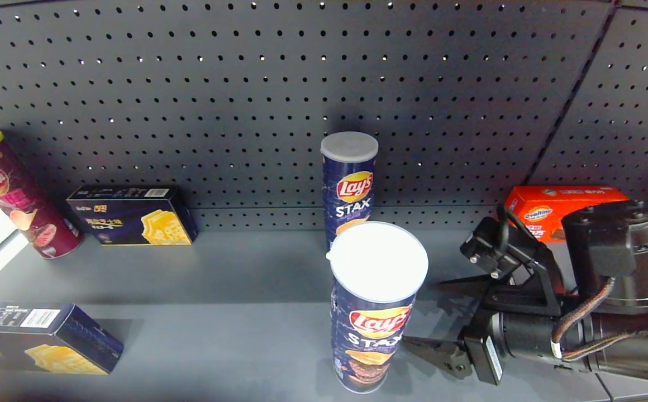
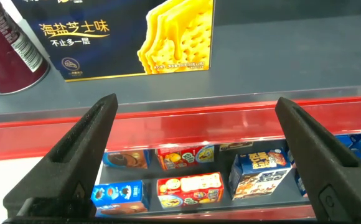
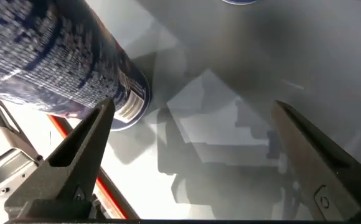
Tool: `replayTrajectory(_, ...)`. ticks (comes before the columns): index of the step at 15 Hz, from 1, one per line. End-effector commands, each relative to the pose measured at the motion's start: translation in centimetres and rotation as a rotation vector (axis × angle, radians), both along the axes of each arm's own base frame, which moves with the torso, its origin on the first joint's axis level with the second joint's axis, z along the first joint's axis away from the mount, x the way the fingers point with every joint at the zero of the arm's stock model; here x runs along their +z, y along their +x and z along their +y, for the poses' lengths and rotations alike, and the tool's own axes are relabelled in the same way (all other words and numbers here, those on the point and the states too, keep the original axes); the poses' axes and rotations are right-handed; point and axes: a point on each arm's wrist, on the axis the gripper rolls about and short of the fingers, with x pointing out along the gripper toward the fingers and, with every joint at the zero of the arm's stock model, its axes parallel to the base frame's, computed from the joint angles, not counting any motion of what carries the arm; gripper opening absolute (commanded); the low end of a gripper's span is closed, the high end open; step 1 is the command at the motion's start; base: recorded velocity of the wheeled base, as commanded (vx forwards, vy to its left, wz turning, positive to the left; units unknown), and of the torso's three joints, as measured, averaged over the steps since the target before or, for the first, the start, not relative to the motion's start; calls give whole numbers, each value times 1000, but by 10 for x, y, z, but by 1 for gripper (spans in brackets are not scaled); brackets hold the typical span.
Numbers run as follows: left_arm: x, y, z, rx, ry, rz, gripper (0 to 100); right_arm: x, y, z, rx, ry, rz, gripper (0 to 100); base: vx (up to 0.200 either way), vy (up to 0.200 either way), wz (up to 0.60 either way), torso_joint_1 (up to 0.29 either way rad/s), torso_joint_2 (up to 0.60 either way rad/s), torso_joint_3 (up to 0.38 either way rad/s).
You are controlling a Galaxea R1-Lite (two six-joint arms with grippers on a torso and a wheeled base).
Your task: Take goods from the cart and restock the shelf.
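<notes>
Two tall dark-blue chip cans stand upright on the grey shelf (image 1: 234, 290), one at the front (image 1: 377, 312) with a white lid and one behind it (image 1: 349, 187) by the pegboard. My right gripper (image 1: 425, 311) is open just to the right of the front can, its fingers pointing at it without touching. In the right wrist view that can (image 3: 56, 62) stands beside one finger (image 3: 81, 165), outside the open right gripper (image 3: 193, 155). My left gripper (image 2: 196, 155) is open and holds nothing, in front of the shelf's red front edge (image 2: 187, 121).
A maroon chip can (image 1: 14, 195) and a dark-blue cracker box (image 1: 134, 215) sit at the shelf's back left. Another cracker box (image 1: 39, 338) lies front left, an orange box (image 1: 558, 206) back right. The left wrist view shows a cracker box (image 2: 124, 37) and lower shelves of goods (image 2: 190, 186).
</notes>
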Motion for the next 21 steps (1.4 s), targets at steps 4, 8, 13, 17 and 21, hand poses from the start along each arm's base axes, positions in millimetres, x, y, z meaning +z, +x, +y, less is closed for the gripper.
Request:
replayTrajectory(4, 0, 0, 0, 0, 1, 1, 100, -5, -12, -10, 11, -6, 8, 100, 0, 0, 0, 0, 0, 0)
replayTrajectory(8, 0, 0, 0, -1, 1, 1, 100, 0, -10, 1, 36, 2, -1, 100, 0, 0, 0, 0, 0, 0)
replayTrajectory(13, 0, 0, 0, -1, 1, 1, 100, -1, -8, 3, 36, 0, 1, 100, 0, 0, 0, 0, 0, 0)
replayTrajectory(17, 0, 0, 0, -1, 1, 1, 100, -1, -7, 3, 36, -2, 3, 100, 0, 0, 0, 0, 0, 0)
replayTrajectory(21, 0, 0, 0, -1, 1, 1, 100, 0, -5, 5, 36, 1, 0, 100, 0, 0, 0, 0, 0, 0)
